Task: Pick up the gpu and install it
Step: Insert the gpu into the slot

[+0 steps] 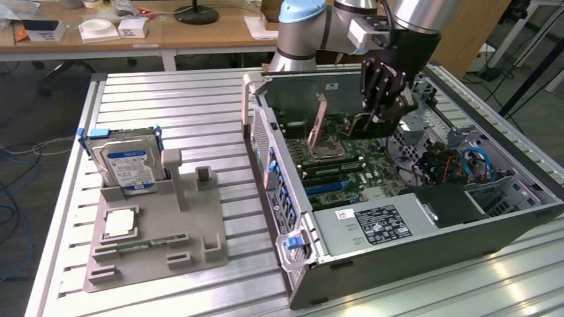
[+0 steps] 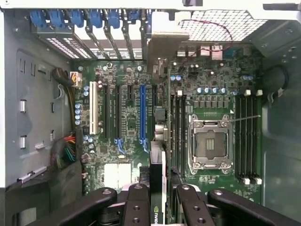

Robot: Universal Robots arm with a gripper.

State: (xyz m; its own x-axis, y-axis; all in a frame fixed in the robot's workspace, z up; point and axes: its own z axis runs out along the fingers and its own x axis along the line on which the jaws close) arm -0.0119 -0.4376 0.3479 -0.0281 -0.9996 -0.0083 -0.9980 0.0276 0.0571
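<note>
1. The slatted metal bench [image 1: 176, 92] carries everything. Its bare slats lie open between the grey parts holder [image 1: 154, 254] at the exterior view's left and the computer case [image 1: 397, 264] at the exterior view's right.
2. The case lies on its side with the top open. Its upright walls ring the motherboard [image 1: 352, 178] on all sides, so the free way in is from above.
3. The arm [image 1: 308, 26] reaches over the far wall and bends down, its wrist pointing steeply into the case.
4. A hard drive [image 1: 128, 165] stands upright in the holder, well apart from the case.
5. The end effector [image 1: 381, 125] hangs low inside the case, above the board and near the far wall. In the wrist view its fingers [image 2: 137, 202] are clenched on the gpu [image 2: 157, 169].
6. The gpu [image 1: 318, 122] stands on edge above the board. In the wrist view it runs between the blue expansion slot [image 2: 141, 113] and the CPU socket [image 2: 209, 141], with its bracket end toward the rear wall's slot openings.
</note>
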